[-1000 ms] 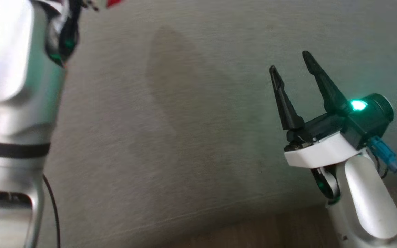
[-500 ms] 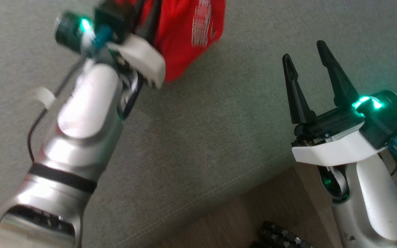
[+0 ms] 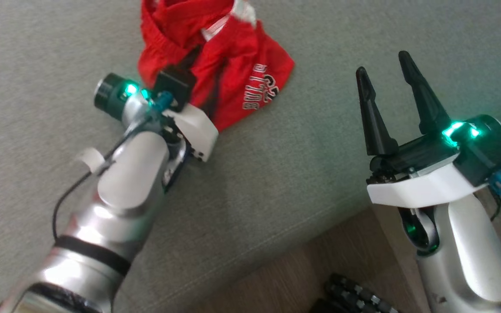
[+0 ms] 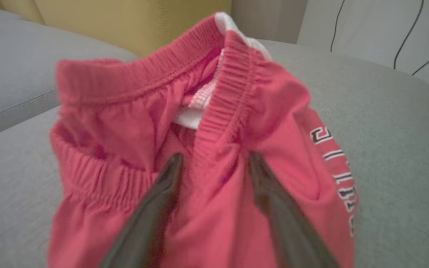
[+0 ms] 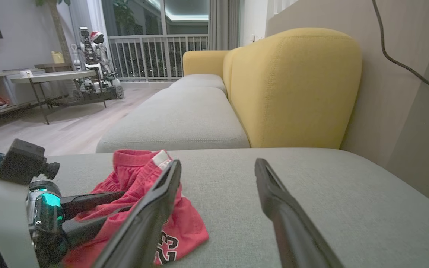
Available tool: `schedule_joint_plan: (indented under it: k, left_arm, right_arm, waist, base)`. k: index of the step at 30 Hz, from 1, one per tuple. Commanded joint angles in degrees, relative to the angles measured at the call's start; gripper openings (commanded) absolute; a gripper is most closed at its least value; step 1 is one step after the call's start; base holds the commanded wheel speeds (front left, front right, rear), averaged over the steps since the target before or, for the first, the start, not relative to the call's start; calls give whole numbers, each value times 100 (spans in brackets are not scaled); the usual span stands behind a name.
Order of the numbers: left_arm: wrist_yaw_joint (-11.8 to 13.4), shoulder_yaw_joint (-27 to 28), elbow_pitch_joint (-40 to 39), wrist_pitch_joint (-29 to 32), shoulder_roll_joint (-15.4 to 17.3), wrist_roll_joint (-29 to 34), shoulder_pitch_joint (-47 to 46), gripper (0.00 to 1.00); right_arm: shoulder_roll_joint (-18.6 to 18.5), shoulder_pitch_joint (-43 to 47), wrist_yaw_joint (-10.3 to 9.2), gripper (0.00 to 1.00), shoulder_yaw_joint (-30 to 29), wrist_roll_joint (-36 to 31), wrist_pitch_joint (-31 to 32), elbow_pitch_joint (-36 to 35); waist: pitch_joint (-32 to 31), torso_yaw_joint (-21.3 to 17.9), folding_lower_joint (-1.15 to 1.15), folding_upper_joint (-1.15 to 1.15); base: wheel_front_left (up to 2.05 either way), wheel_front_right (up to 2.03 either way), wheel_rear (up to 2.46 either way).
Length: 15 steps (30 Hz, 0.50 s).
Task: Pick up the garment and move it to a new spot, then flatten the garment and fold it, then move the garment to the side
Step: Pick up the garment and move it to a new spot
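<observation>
Right wrist view: yellow backrest (image 5: 292,89) behind garment (image 5: 190,223).

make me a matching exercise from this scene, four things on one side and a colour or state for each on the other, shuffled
Column one
1. garment
2. left gripper
3. right gripper
4. sofa backrest

Column two
a. yellow
b. fingers spread wide, nothing between them
c. red, crumpled on the grey seat
d. fingers apart, a fold of red cloth between them

Pairs: 1-c, 2-d, 3-b, 4-a
</observation>
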Motion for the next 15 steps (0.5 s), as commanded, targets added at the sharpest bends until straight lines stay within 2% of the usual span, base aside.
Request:
schedule_joint_plan:
  k: [1,7,12,15]
  left_arm:
    - [73,165,-278,-28,4,15,72,100]
    - [278,420,-1167,-29,-70,-188,742,100]
    - [752,922,-2385,-29,-62,-206,1622,100]
    - [885,1208,-3086,-29,-66,-221,2254,100]
  right_arm:
    - [19,16,-1,100,89,-41,-36,-140]
    - [19,189,-1,100,203,-144,-36,18]
    - [19,330,-1,100,278,-257,-36,207]
    - [19,450,-1,100,246,-361,-36,313]
  waist:
    - [-150,156,0,0]
    - [-586,637,0,0]
    - [-1015,1203,0,0]
    - [-1267,1575,0,0]
  base:
    - [0,0,0]
    - [0,0,0]
    - [0,0,0]
    - [0,0,0]
